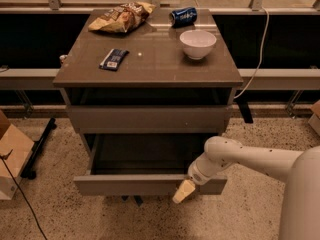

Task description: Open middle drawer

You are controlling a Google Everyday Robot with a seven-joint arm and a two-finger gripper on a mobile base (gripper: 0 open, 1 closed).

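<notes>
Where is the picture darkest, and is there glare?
In the camera view, the inside of the middle drawer is in deep shadow; the cabinet top shows a mild sheen, no hard glare; the pincer, at the drawer's front, is well lit.

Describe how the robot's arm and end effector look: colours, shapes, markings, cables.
The arm is smooth white: rounded tubular links, a bulbous joint, a few tiny dark specks on the forearm, and no outside cables showing. Its wrist narrows to the cream-yellow, tapered end effector, which is at the pulled-out drawer's front, right of centre.
</notes>
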